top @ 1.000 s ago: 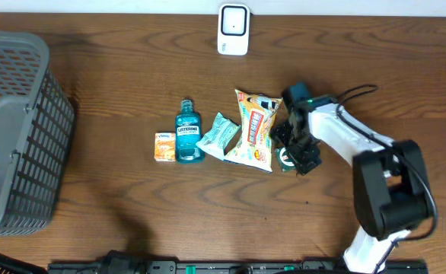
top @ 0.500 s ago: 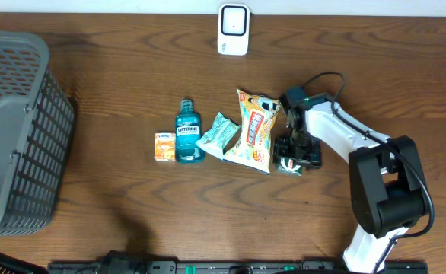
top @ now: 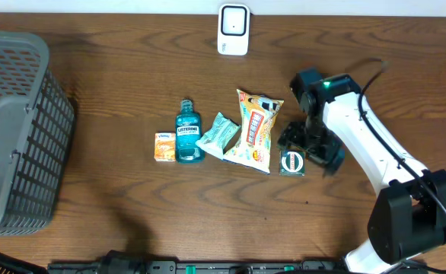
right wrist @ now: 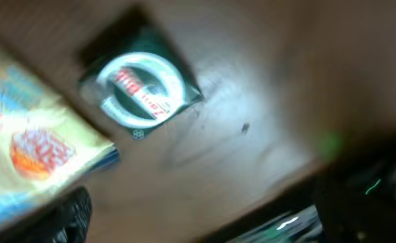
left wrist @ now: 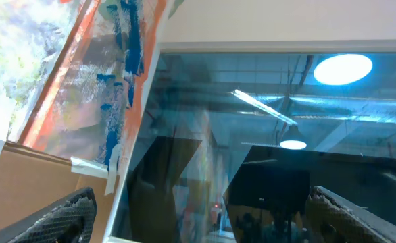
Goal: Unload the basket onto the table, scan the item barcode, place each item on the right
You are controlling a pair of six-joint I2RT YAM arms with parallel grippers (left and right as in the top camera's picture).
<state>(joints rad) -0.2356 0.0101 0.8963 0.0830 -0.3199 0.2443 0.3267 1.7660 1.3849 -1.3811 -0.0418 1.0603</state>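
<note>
The right gripper (top: 312,147) stands wide. In its wrist view the two dark fingers (right wrist: 66,216) sit at the lower corners with nothing held between them. It grips nothing. The picture is smeared, so I cannot tell how high it hangs above the table (top: 116,221).

Just beside it, on the side toward the other goods, lies a small green packet (top: 292,162) with a pale ring printed on it, flat on the wood. The packet is next to the lower corner of a yellow snack bag (top: 257,129). Whether the two touch is hard to tell.

Farther left in the same row come a teal packet (top: 218,135), a blue mouthwash bottle (top: 187,131) and a little orange box (top: 163,146) touching the bottle's side. A white scanner (top: 233,29) lies at the far edge, well apart from the row. A grey basket (top: 17,129) fills the left end.

The table is dark brown wood with a strong grain, and a pale wall runs behind it.

The left gripper (left wrist: 205,219) is also spread wide and empty, pointing upward at a glass pane showing round ceiling lamps (left wrist: 343,67) and a paint-smeared board (left wrist: 63,74).
</note>
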